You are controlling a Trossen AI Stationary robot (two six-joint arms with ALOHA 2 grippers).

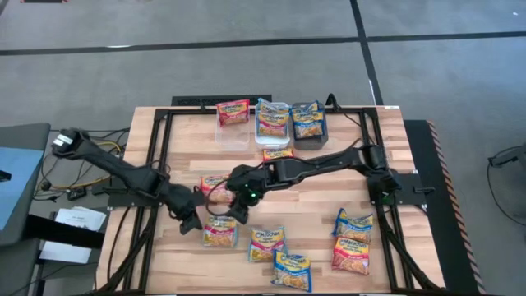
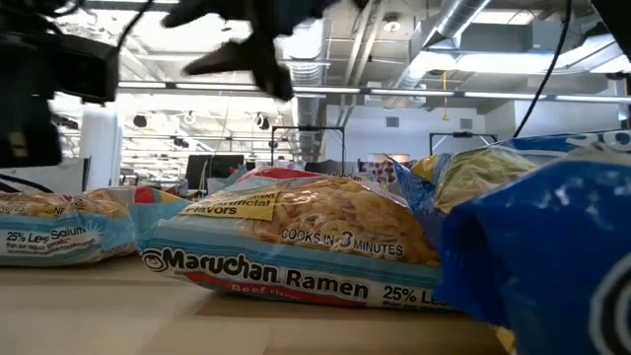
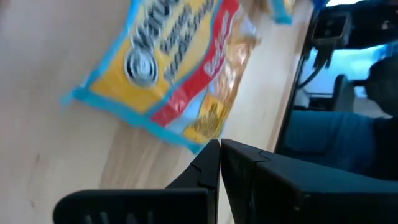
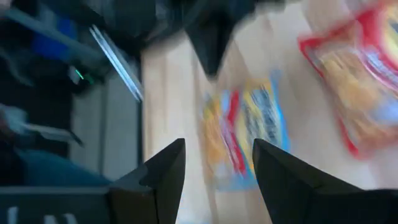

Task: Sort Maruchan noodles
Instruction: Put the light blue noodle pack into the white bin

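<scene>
Several Maruchan noodle packets lie flat on the wooden table. A blue-edged packet with a red band (image 1: 220, 233) lies near the front left. My right gripper (image 1: 233, 210) hangs open above it, and the right wrist view shows that packet (image 4: 242, 134) below the gripper (image 4: 217, 146). My left gripper (image 1: 196, 222) is shut and holds nothing, just left of the same packet (image 3: 174, 62), with its fingers (image 3: 219, 149) short of the packet's edge. A red packet (image 1: 215, 185) lies just beyond the two grippers.
At the far edge stand a clear bin (image 1: 233, 136), a white bin (image 1: 272, 104) and a dark-grey bin (image 1: 320, 123), each with a packet inside. An orange packet (image 1: 278, 154) lies before them. More packets lie at front centre (image 1: 267, 244) and front right (image 1: 353, 238).
</scene>
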